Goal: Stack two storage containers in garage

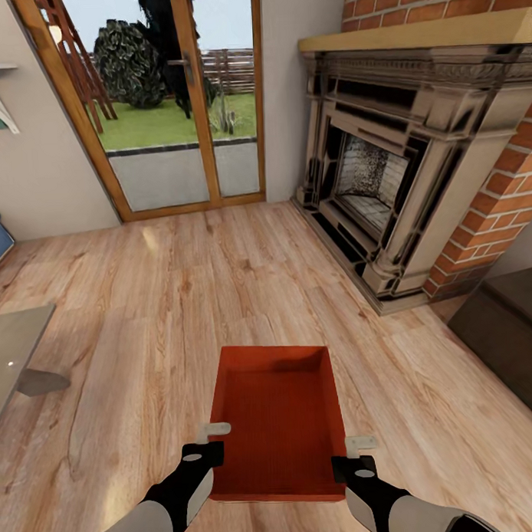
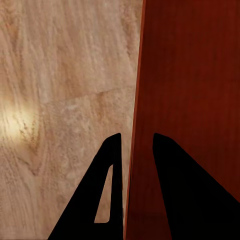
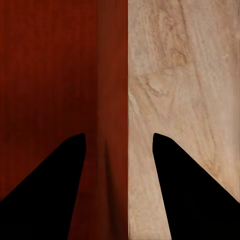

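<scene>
While the wood-plank floor (image 1: 220,283) lay beneath, one orange-red storage container (image 1: 278,427) was held at its near corners. Its left wall was straddled by the left gripper (image 2: 135,165), whose fingers were nearly pressed against it; its right wall was straddled by the right gripper (image 3: 119,165), spread wider. Farther off, a brick fireplace (image 1: 385,170) and glazed wooden doors (image 1: 168,101) were seen.

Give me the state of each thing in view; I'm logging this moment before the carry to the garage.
storage container: upright, open-topped, empty, over the wood-plank floor.
left gripper: fingers straddle the container's left wall, close to it.
right gripper: fingers straddle the right wall, gap visible.
glass door: shut.
fireplace: unlit.
</scene>
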Available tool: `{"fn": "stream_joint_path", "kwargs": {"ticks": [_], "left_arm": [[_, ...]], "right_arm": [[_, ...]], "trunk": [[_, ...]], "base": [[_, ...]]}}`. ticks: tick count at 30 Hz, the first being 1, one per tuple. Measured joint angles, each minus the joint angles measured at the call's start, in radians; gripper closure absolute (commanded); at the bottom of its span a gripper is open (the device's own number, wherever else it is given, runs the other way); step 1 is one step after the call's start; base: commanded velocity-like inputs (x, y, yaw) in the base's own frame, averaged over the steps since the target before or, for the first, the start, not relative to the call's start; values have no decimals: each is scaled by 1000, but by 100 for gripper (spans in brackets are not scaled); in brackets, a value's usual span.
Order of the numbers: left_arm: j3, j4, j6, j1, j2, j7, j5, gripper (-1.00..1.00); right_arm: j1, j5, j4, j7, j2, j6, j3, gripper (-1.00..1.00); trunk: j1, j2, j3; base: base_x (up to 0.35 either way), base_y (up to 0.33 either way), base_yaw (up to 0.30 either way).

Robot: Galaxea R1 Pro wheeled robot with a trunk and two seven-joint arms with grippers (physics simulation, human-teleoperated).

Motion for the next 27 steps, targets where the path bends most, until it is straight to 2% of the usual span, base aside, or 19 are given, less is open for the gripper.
{"fn": "stream_joint_path", "kwargs": {"ticks": [27], "left_arm": [[1, 0, 1, 0, 0, 0, -1, 100]], "right_arm": [[0, 2, -3, -1, 0, 4, 0, 100]], "trunk": [[-104, 189, 85]], "base": [[0, 0, 0]]}}
